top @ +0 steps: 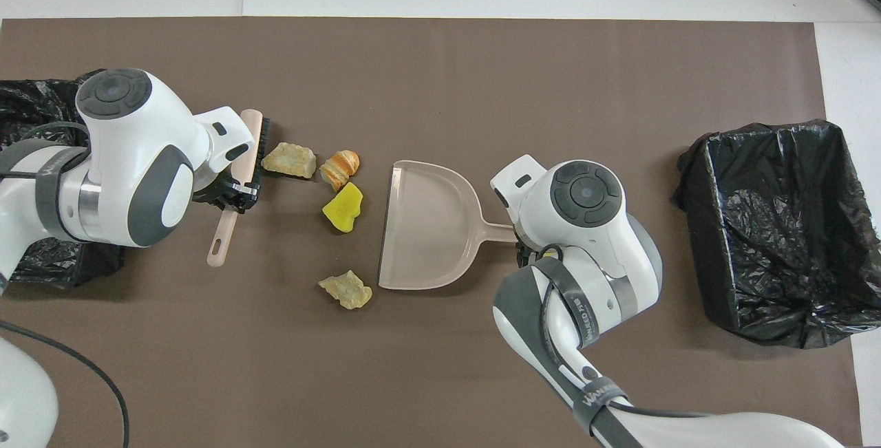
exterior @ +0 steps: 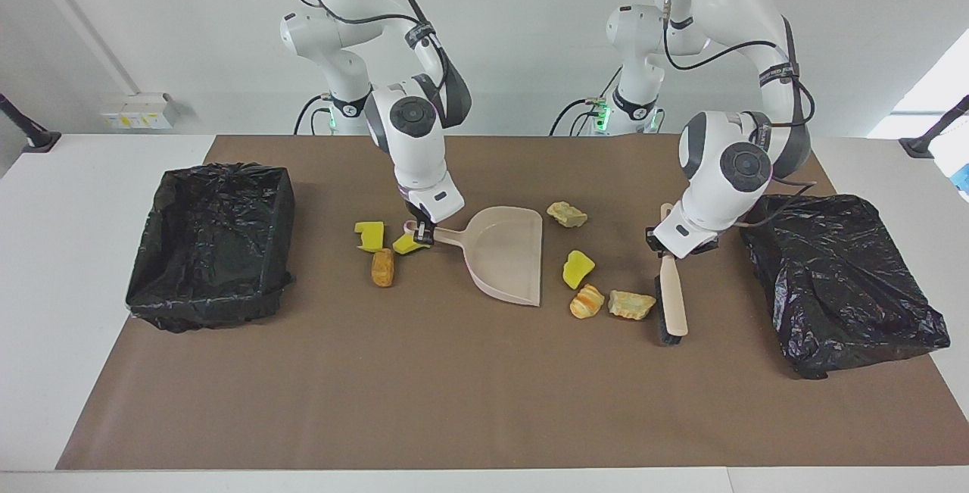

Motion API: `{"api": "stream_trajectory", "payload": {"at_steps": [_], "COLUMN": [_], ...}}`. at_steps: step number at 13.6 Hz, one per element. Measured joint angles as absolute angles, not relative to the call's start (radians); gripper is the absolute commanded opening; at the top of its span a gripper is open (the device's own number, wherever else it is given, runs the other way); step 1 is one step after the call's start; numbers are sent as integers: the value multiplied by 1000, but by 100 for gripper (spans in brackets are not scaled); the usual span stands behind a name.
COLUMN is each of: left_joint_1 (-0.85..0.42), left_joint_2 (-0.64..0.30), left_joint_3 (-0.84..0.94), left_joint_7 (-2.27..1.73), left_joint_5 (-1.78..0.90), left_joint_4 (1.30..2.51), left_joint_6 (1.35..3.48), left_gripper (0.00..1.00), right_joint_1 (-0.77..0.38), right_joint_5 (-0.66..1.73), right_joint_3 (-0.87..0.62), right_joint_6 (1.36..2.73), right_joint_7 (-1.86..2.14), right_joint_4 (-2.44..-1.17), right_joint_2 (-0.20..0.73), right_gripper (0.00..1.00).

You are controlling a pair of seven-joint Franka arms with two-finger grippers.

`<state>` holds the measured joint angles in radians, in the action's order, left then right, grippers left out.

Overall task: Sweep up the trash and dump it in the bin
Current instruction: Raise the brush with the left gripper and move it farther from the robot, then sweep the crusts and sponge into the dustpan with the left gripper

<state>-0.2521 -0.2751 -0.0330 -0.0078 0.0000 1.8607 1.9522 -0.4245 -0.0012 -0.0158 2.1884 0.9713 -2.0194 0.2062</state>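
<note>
The worktop [exterior: 469,387] carries a brown mat with a black-lined bin [exterior: 212,243] at the right arm's end and a crumpled black bag [exterior: 840,281] at the left arm's end. Between them lies the beige dustpan [exterior: 509,254], its mouth toward the left arm's end. The right gripper [exterior: 421,234] is down at the tip of the dustpan's handle, jaws clamped on it. The left gripper [exterior: 669,249] has its jaws clamped on the brush [exterior: 672,300], whose bristles rest on the mat. The trash lies in two groups: three pieces [exterior: 383,249] around the right jaws at the handle end, one yellow chunk touching them, and four pieces [exterior: 589,281] between the dustpan's mouth and the brush, the pale one just beside the bristles.
</note>
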Motion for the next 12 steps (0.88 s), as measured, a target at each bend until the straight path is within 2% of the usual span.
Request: {"api": "stream_trajectory", "payload": {"at_steps": [8, 12], "left_joint_1": [-469, -538], "left_joint_2": [-273, -250], "left_joint_3": [-28, -25], "left_joint_7": [-165, -278], "left_joint_5": [-115, -181], "left_joint_4": [1875, 1879], "left_joint_6": [1951, 1936], "left_gripper": [0, 0], "right_joint_1": [-421, -417], "right_joint_5": [-1, -1], "right_joint_3": [-13, -13], "right_joint_6": [2188, 2188], "right_joint_7": [971, 971], "right_joint_4": [-2020, -2020], "right_joint_2": [206, 206], "right_gripper": [0, 0]}}
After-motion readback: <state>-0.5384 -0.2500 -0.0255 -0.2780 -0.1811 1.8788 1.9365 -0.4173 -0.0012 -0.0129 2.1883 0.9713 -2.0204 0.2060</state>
